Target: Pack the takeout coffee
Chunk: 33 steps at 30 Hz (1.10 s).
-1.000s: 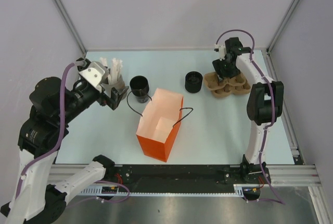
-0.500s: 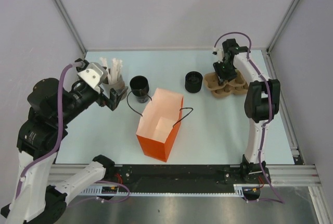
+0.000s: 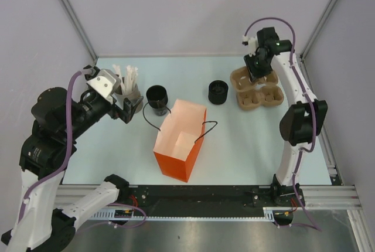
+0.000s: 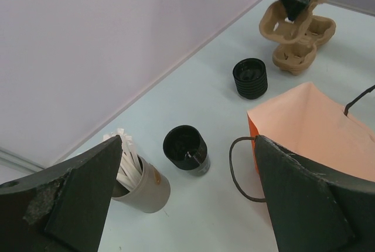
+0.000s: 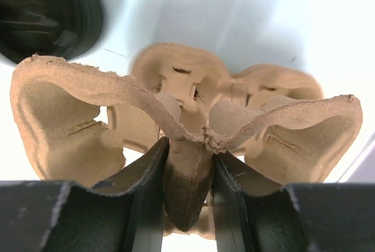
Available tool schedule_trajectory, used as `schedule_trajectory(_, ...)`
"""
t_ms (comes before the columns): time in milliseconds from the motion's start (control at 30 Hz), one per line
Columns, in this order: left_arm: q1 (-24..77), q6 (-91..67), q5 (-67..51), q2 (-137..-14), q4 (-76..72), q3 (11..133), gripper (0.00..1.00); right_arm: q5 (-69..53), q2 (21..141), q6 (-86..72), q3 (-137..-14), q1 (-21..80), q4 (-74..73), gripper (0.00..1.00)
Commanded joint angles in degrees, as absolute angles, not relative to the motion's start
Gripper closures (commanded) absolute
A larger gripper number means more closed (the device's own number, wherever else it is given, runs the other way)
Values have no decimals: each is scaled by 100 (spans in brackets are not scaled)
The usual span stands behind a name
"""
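Observation:
The takeout coffee (image 3: 217, 92), a black lidded cup, stands on the table mid-back; it also shows in the left wrist view (image 4: 250, 78) and at the top left of the right wrist view (image 5: 47, 12). My right gripper (image 3: 258, 68) is shut on the centre ridge of a brown pulp cup carrier (image 3: 261, 95), which it holds tilted just right of the coffee; the grip shows in the right wrist view (image 5: 187, 193). My left gripper (image 3: 130, 110) is open and empty beside the grey straw cup (image 3: 130, 91), with its jaws wide apart in the left wrist view (image 4: 193, 205).
An open orange paper bag (image 3: 180, 140) with black handles stands in the middle, also in the left wrist view (image 4: 316, 129). A black cup with no lid (image 3: 156, 98) stands left of it, next to the straw cup (image 4: 140, 184). Walls enclose the table.
My right gripper has dipped onto the cup carrier and then risen with it, so the carrier now looks lifted and shifted slightly back. The left arm has not moved.

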State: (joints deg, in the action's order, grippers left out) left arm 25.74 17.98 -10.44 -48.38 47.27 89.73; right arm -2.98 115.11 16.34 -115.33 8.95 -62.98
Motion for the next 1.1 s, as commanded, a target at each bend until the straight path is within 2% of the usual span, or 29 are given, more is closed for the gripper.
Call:
schedule_trajectory(0,2505,1705,-704,-4957,4509,8983,0,-746,10382,1942,-12357,1221,-6513,64)
schedule_trajectory(267,2233,1556,-229,-5168,4395,8894,0,-721,9721,2241,-13429,2765,-6363,62)
schedule_trajectory(467,2136,1573,-27,-5405,4359,8921,0,-1237,9659,2233,-13525,3830,-6477,63)
schedule_trajectory(767,2136,1740,-18,-5660,4351,8974,0,-3627,10010,2013,-13808,4306,-7110,62)
schedule_trajectory(1067,2136,1723,88,-5731,4280,8754,0,-4412,10327,1995,-13421,4711,-7549,62)
